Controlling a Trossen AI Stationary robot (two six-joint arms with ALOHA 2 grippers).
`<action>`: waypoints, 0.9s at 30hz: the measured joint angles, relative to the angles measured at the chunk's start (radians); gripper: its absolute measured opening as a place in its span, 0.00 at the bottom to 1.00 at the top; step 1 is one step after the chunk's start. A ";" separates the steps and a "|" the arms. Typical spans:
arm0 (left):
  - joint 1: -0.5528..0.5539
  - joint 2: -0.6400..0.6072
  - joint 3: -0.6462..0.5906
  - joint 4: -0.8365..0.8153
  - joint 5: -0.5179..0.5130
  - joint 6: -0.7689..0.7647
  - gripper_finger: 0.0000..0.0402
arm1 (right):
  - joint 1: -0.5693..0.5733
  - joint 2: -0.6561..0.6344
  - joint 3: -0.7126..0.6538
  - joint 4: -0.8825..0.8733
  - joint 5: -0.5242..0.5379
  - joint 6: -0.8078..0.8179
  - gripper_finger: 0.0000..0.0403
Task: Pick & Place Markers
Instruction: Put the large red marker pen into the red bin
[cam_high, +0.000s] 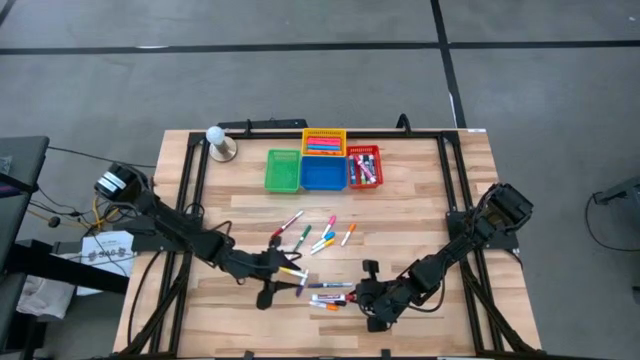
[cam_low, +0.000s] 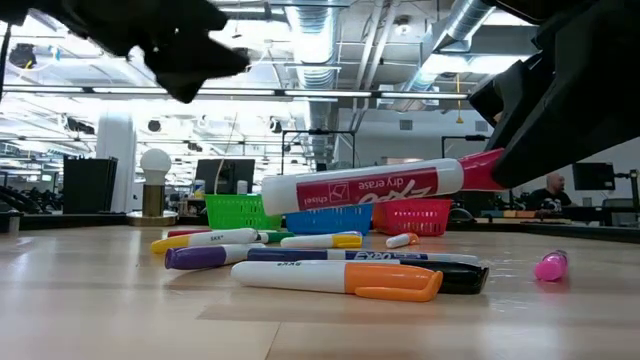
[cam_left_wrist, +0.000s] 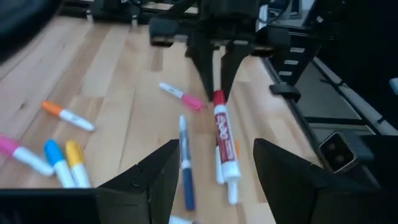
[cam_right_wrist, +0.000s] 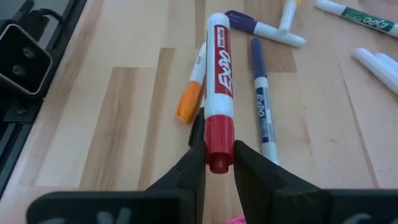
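A white marker (cam_right_wrist: 217, 68) with a red cap hangs above the table near its front edge, with my right gripper (cam_right_wrist: 217, 163) shut on it. Under it lie several markers (cam_low: 340, 272) in a loose pile: orange, blue, purple and black. More markers (cam_high: 322, 236) are scattered toward the table's middle. My left gripper (cam_left_wrist: 214, 186) stands open just left of the pile, above the wood, facing the held marker (cam_left_wrist: 225, 149); nothing is between its fingers. My right gripper pinches the marker's red cap end (cam_right_wrist: 218, 140) between its two fingertips (cam_right_wrist: 194, 163). The fingers slant down from the table's right and run in line with the marker. The marker (cam_low: 365, 188) sticks out ahead of them, lifted clear, almost level, its cap end a little higher.
Several small baskets stand in a group at the far edge: green (cam_high: 283, 170), blue (cam_high: 322, 173), red (cam_high: 365, 167), yellow (cam_high: 323, 140). A white ball on a round stand (cam_high: 218, 142) is at the far left. A pink marker (cam_low: 550, 266) lies apart from the pile.
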 joint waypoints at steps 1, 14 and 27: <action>0.000 -0.004 -0.013 -0.002 -0.009 -0.010 0.51 | -0.003 0.000 0.000 -0.002 0.010 0.008 0.15; 0.016 -0.006 -0.051 0.014 -0.048 -0.075 0.51 | -0.077 -0.064 0.001 -0.249 0.113 0.350 0.15; 0.016 -0.007 -0.051 0.051 -0.048 -0.075 0.51 | -0.176 -0.259 0.000 -0.556 0.524 0.579 0.15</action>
